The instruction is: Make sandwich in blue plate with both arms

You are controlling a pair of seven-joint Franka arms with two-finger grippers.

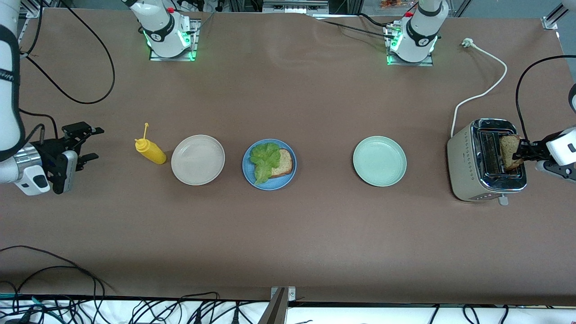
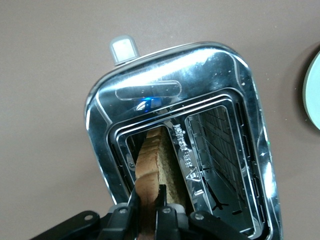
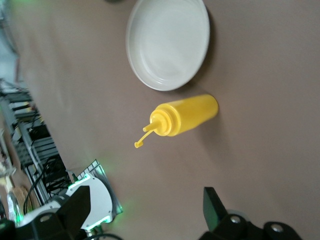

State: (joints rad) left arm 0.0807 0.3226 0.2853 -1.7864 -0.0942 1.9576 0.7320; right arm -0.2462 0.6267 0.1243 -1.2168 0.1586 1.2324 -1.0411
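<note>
Jaws of my left gripper pinch the toast slice in the toaster, for the blue plate; right gripper waits, fingers spread, at table's end.

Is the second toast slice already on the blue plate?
No: the second toast slice stands in the toaster slot, pinched by the left gripper; the blue plate holds one slice under lettuce.

Yellow squeeze bottle, upright, just beside cream-white plate; pale mint-green plate; chrome toaster near the tabletop edge at the left arm's end, white cord attached.
</note>
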